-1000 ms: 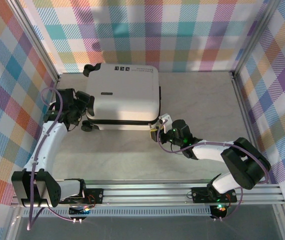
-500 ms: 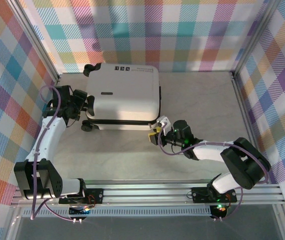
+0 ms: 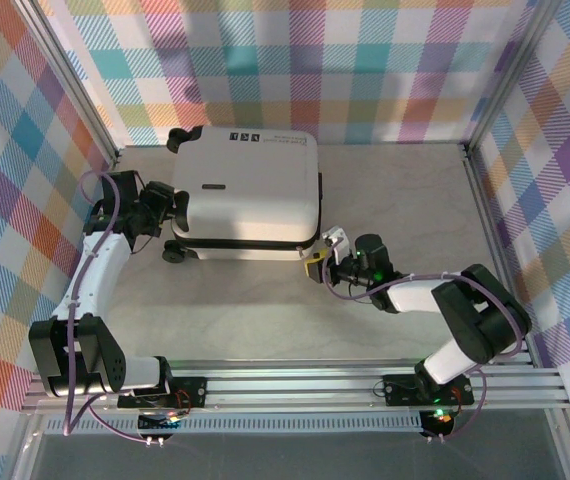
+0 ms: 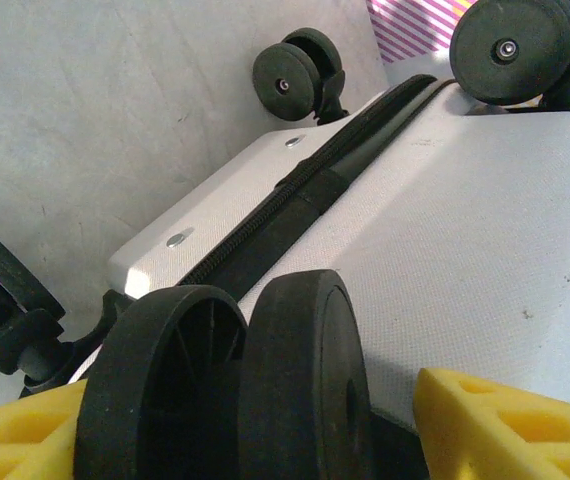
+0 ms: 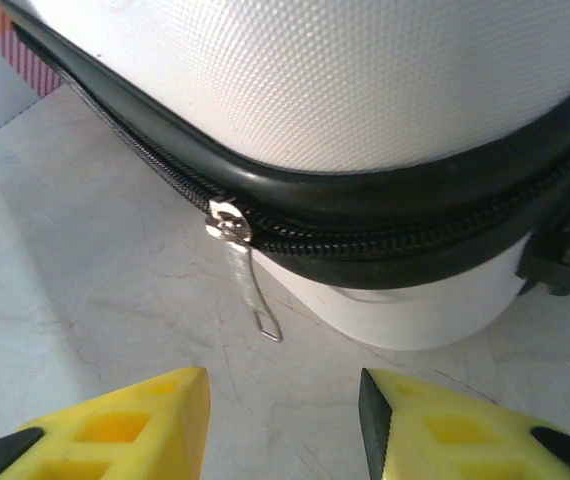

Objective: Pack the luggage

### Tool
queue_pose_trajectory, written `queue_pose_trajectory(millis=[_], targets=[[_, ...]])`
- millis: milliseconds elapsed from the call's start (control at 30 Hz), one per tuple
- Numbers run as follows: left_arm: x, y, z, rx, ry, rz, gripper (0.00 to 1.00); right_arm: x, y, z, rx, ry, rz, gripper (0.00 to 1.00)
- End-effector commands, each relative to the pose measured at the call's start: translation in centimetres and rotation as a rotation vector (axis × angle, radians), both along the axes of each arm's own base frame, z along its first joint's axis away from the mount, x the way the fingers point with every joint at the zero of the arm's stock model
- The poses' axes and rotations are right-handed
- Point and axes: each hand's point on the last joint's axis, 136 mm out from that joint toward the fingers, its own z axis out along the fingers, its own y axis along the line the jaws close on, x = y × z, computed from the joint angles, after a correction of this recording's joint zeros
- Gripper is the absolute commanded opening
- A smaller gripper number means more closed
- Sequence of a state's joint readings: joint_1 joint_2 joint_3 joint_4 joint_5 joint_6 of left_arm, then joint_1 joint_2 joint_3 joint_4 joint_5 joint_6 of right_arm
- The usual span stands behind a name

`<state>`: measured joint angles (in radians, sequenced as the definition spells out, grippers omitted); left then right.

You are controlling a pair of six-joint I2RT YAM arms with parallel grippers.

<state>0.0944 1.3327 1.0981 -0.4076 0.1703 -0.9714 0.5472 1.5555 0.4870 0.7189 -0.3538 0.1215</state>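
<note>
The luggage [image 3: 250, 195] lies flat and zipped on the table, a white hard shell with black wheels. My left gripper [image 3: 170, 207] is at its left end, fingers either side of a double black wheel [image 4: 295, 380]. The left fingertip [image 4: 25, 440] is against the wheel; a small gap shows at the right fingertip [image 4: 505, 420]. My right gripper [image 3: 322, 258] is at the near right corner, low over the table. It [image 5: 283, 420] stands open with nothing between the fingers. The metal zipper pull [image 5: 255, 300] hangs from the black zip of the luggage [image 5: 345, 80], just ahead of the fingertips.
Plaid walls close in the table at the left, back and right. An aluminium rail [image 3: 295, 385] runs along the near edge. Bare table [image 3: 405, 200] lies to the right of the suitcase. More wheels [image 4: 300, 75] [image 4: 513, 45] stick out at the left end.
My left gripper's jaws have narrowed around the wheel. The right gripper dipped slightly toward me, then came back close to the suitcase corner.
</note>
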Motion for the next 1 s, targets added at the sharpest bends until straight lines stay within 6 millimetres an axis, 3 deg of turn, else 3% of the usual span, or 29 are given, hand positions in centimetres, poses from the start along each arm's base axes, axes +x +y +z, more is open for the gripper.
queue_pose_trajectory(millis=[0,467,733,967], targets=[[0.5,-0.7,0.1,-0.017,-0.036,-0.049,0.69,-0.1,1.8,1.9,0.075,-0.021,0.090,0.44],[0.6,-1.0,0.0,-0.033,-0.045,-0.062,0.68,0.4,3.5,1.6,0.224,0.111,0.104,0.38],[0.4,-1.0,0.0,-0.033,-0.047,-0.062,0.68,0.3,4.0,3.0,0.281,0.118,0.131,0.32],[0.5,-1.0,-0.2,-0.031,-0.043,-0.061,0.66,1.4,3.6,2.5,0.253,0.137,0.061,0.11]])
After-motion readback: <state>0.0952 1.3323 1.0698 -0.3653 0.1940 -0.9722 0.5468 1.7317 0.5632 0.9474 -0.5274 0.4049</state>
